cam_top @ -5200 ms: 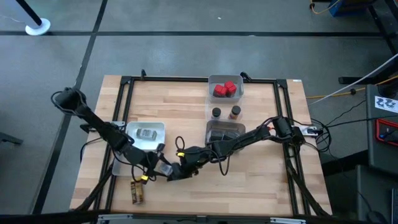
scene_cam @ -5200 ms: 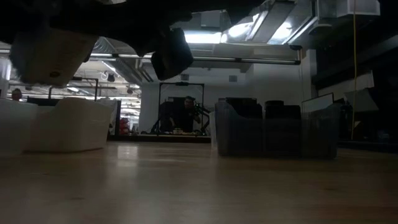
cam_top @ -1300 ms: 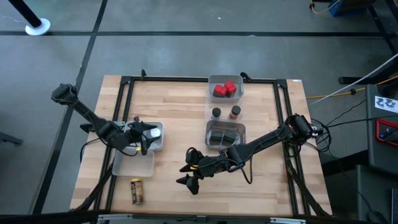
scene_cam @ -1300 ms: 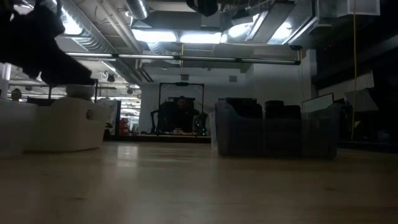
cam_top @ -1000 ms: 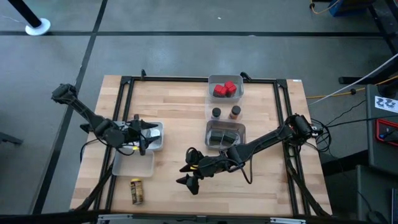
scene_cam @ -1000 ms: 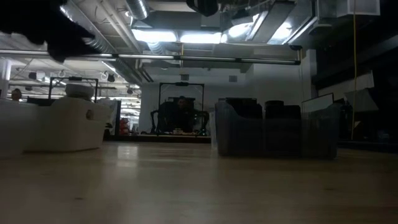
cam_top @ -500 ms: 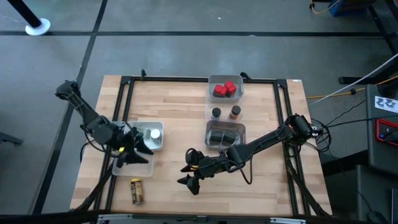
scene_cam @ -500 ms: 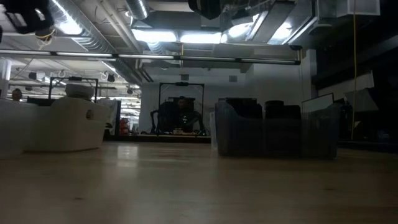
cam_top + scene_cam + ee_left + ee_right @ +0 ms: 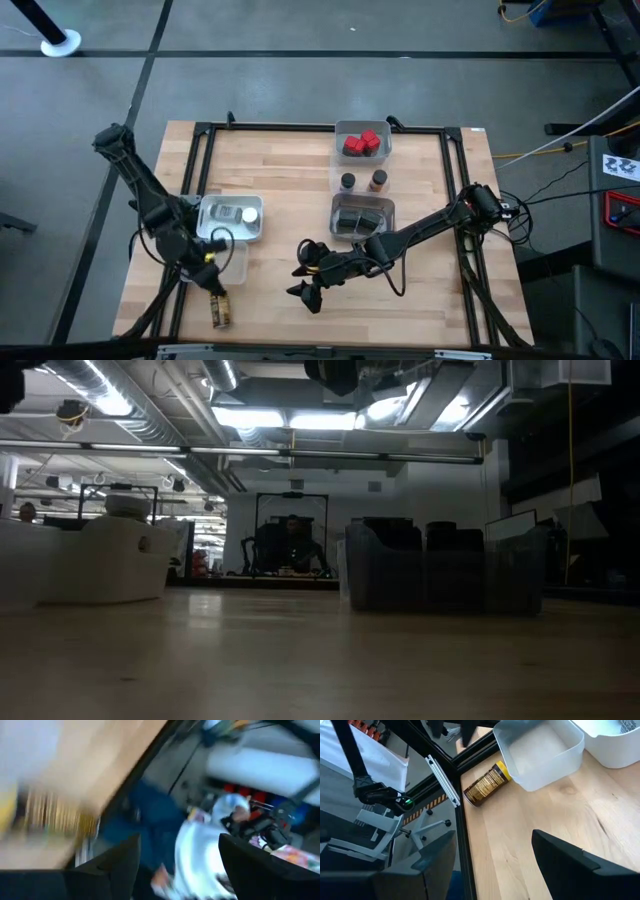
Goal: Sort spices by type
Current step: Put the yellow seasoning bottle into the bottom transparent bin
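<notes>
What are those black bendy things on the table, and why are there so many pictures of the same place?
Those are two robot arms. Each ends in a gripper, a hand with two fingers. Four cameras look at once. One hangs above and sees the whole wooden table. One sits low at table height and looks across into the room. One rides on each wrist.

The left gripper is open, well above a yellow-capped jar lying on its side near the table's front edge. The right gripper is open too, over bare wood, holding nothing.

Clear trays hold the sorted spices: red boxes in one, a silver jar and a white-topped one in another, dark containers in a third. Two small round jars stand between trays. The left wrist picture is too blurry to read.
</notes>
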Robot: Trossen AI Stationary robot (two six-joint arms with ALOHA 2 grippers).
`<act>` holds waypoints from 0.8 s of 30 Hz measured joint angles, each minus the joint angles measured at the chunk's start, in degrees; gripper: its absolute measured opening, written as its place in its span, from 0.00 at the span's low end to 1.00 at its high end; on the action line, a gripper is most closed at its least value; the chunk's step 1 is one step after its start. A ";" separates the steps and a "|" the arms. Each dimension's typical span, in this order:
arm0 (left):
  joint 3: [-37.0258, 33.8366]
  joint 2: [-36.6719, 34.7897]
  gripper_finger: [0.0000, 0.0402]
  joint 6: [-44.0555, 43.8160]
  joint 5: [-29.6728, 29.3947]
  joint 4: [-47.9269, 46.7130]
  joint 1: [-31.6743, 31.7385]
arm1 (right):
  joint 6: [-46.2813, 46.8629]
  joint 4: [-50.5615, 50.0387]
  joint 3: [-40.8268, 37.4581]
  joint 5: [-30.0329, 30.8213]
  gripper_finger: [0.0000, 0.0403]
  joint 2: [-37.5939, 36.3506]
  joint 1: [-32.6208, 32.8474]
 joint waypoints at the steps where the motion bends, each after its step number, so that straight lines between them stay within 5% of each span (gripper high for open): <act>1: 0.67 1.12 0.63 -4.97 2.83 -1.08 -0.55 | -0.03 0.00 0.00 0.00 0.64 0.00 0.00; 6: 2.70 7.25 0.63 -25.38 11.69 -4.65 -4.08 | -0.17 -0.06 0.00 0.00 0.64 0.00 0.01; 11: 2.77 13.50 0.63 -36.66 12.80 -4.39 -7.47 | -1.62 -2.42 0.00 0.00 0.64 0.00 -0.01; 19: 3.21 20.90 0.63 -38.86 15.48 -6.64 -6.96 | -3.23 -4.75 0.00 -0.02 0.64 0.02 0.01; 24: 5.21 21.50 0.63 -37.34 10.08 -15.01 -6.14 | -4.68 -5.64 0.00 0.01 0.64 0.03 0.01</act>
